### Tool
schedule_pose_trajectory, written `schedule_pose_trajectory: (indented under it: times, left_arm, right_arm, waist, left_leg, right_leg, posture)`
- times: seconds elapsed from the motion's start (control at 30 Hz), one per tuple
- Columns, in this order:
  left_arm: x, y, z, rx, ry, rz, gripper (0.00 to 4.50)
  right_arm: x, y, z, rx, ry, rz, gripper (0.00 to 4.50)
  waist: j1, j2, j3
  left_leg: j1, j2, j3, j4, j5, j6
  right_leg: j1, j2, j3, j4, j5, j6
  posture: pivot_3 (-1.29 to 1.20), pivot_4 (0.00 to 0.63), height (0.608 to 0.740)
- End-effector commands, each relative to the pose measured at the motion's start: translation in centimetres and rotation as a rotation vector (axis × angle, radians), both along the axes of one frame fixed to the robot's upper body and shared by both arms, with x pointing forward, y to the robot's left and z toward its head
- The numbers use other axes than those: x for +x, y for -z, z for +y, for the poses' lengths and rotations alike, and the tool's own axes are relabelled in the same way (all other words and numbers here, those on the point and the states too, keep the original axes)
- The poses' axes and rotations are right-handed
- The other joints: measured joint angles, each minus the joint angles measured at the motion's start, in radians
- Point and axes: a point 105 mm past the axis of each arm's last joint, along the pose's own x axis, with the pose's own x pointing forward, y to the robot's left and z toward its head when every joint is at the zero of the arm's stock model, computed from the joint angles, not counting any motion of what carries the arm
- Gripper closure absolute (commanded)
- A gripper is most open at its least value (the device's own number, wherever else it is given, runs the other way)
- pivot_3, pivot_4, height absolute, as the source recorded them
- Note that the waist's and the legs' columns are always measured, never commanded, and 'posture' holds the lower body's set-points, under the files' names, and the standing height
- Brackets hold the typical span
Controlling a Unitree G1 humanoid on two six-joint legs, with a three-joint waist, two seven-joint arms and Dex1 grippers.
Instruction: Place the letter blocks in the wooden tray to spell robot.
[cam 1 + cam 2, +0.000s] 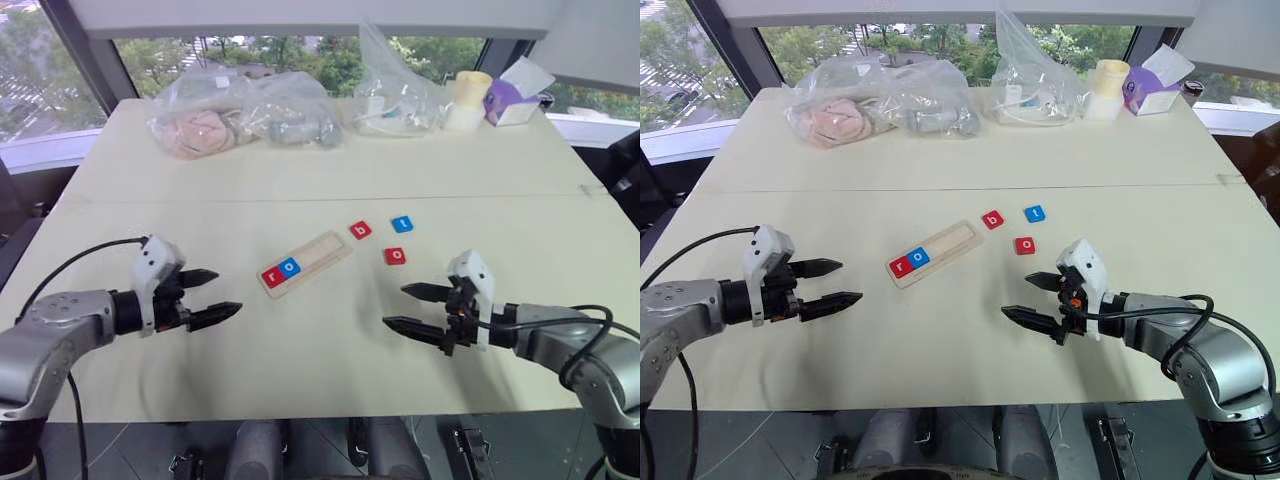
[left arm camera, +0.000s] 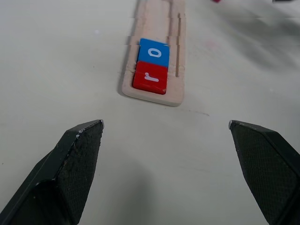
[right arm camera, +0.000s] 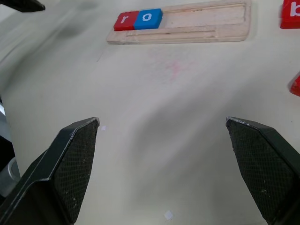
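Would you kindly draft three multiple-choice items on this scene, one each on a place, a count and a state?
1. Where does the red r tile lie?
A. in the wooden tray, at its end nearer the left tool
B. loose on the table
C. among the plastic bags

2. How many letter tiles lie outside the tray?
A. one
B. three
C. five

3. How does the right tool stand?
A. shut on a tile
B. open and empty
C. shut on the tray

Answers:
1 A: r sits beside the blue o tile in the slot.
2 B: the b tile, t tile and red o tile rest on the table.
3 B: its fingers stand apart over bare table.
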Motion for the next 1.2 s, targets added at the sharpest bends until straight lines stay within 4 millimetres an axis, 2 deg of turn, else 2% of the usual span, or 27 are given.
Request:
schedule_pose_trajectory:
  times: [0.03, 0.4, 0.8, 0.97, 1.1, 1.2]
  left_arm:
    - [-0.2, -1.0, -0.1, 0.012, 0.012, -0.048, 0.0]
    - [0.0, -1.0, 0.2, -0.014, -0.042, -0.068, 0.0]
    - [0.1, -1.1, 0.4, -0.014, -0.057, -0.076, 0.0]
    - [0.8, -1.2, 0.4, 0.018, -0.071, -0.109, 0.0]
    - [0.9, -0.7, -0.8, 0.038, -0.02, -0.116, 0.0]
    - [1.9, 1.1, -2.1, 0.102, 0.016, -0.118, 0.0]
  right_arm:
    - [0.5, -0.9, 0.1, -0.002, -0.014, -0.048, 0.07]
    - [1.8, -1.4, 0.2, 0.0, -0.006, -0.087, 0.07]
    - [2.0, -1.6, 0.6, 0.005, -0.023, -0.105, 0.07]
    - [2.4, -1.6, 0.5, -0.007, -0.02, -0.109, 0.07]
    - [2.6, -1.8, 0.3, -0.012, -0.015, -0.116, 0.07]
    - [2.7, -1.7, 0.5, -0.011, -0.007, -0.123, 0.07]
  waist:
    - [0.0, 0.0, 0.0]
    - [0.0, 0.0, 0.0]
    - [0.001, 0.0, 0.0]
    - [0.001, 0.0, 0.0]
    - [0.001, 0.0, 0.0]
    - [0.004, 0.0, 0.0]
  left_leg:
    - [0.0, 0.0, 0.0, 0.0, 0.0, 0.0]
    - [0.0, 0.0, 0.001, 0.0, 0.0, 0.0]
    - [0.0, 0.0, 0.001, 0.001, 0.0, 0.001]
    - [0.0, 0.0, 0.002, 0.001, 0.0, 0.001]
    - [0.001, 0.0, 0.003, 0.002, 0.0, 0.001]
    - [0.001, -0.001, 0.004, 0.002, 0.001, 0.001]
  right_leg:
    - [0.0, 0.0, 0.0, 0.0, 0.0, 0.0]
    - [0.0, 0.0, 0.0, 0.001, 0.0, 0.0]
    - [0.0, 0.0, 0.0, 0.001, 0.0, 0.0]
    - [0.001, 0.0, 0.0, 0.002, 0.0, 0.0]
    - [0.001, 0.0, 0.0, 0.003, 0.0, 0.0]
    - [0.001, 0.0, 0.0, 0.003, 0.0, 0.0]
  posture:
    - [0.0, 0.15, 0.739]
    - [0.0, 0.15, 0.739]
    - [0.0, 0.15, 0.739]
    - [0.0, 0.15, 0.739]
    - [0.0, 0.15, 0.739]
    - [0.0, 0.15, 0.739]
